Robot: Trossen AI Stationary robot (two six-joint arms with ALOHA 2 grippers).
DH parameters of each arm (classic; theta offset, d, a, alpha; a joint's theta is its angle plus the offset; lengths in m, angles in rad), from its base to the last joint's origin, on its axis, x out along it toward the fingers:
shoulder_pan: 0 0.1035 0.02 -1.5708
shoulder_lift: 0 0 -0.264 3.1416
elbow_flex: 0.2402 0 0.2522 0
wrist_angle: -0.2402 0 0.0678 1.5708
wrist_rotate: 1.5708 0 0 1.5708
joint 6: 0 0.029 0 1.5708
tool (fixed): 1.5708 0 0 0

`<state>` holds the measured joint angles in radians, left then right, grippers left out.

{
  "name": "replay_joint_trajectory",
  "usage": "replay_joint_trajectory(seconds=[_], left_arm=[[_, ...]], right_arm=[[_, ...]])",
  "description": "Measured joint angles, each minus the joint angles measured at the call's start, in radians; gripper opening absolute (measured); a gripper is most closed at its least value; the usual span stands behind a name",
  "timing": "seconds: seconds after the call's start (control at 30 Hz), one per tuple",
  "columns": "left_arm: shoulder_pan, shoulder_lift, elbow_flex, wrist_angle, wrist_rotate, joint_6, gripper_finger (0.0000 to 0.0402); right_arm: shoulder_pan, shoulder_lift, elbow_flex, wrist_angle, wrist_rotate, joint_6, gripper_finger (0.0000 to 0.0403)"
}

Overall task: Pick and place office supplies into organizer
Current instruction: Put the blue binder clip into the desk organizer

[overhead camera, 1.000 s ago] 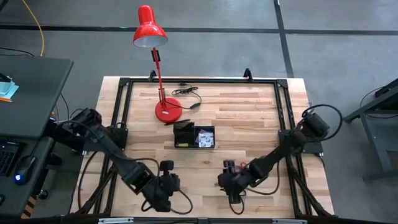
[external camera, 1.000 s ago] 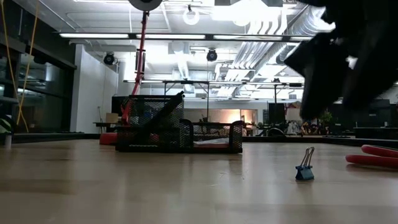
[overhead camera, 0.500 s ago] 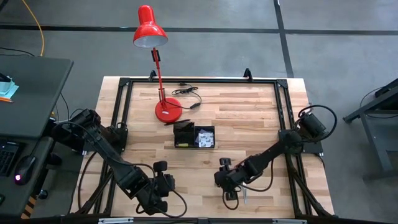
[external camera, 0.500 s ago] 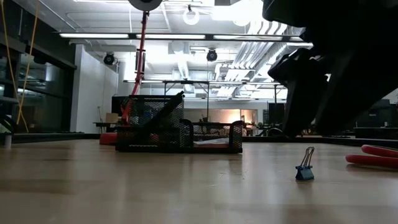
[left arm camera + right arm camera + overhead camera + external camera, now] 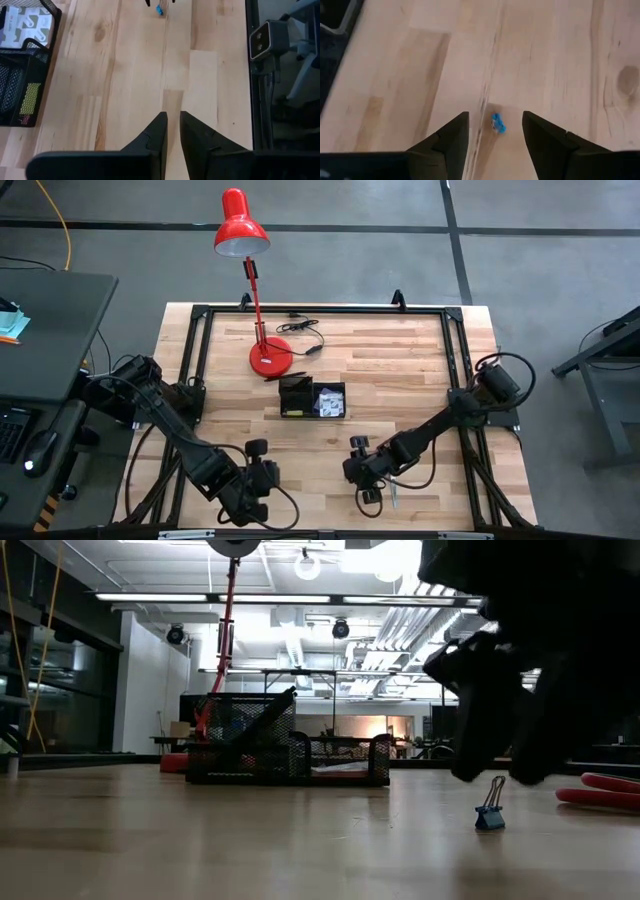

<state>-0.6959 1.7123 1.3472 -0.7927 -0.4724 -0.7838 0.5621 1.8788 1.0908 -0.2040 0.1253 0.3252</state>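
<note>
Fingers of the right gripper [image 5: 495, 131] are part open just above a blue binder clip [image 5: 498, 123], ungripped; the left gripper [image 5: 170, 131] is nearly closed, empty.

Pale matt wood-plank table [image 5: 400, 370], black wire-mesh metal organizer [image 5: 285, 755], glossy red lamp [image 5: 240, 225]

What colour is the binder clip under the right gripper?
Blue binder clip, silver handles; the low view shows it best.
</note>
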Motion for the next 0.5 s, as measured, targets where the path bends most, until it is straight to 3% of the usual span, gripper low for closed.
replay_joint_trajectory(seconds=[0.5], left_arm=[[-0.001,0.000,0.000,-0.027,0.008,-0.009,0.0037]], right_arm=[[-0.015,0.028,0.000,0.014,0.004,0.006,0.0174]])
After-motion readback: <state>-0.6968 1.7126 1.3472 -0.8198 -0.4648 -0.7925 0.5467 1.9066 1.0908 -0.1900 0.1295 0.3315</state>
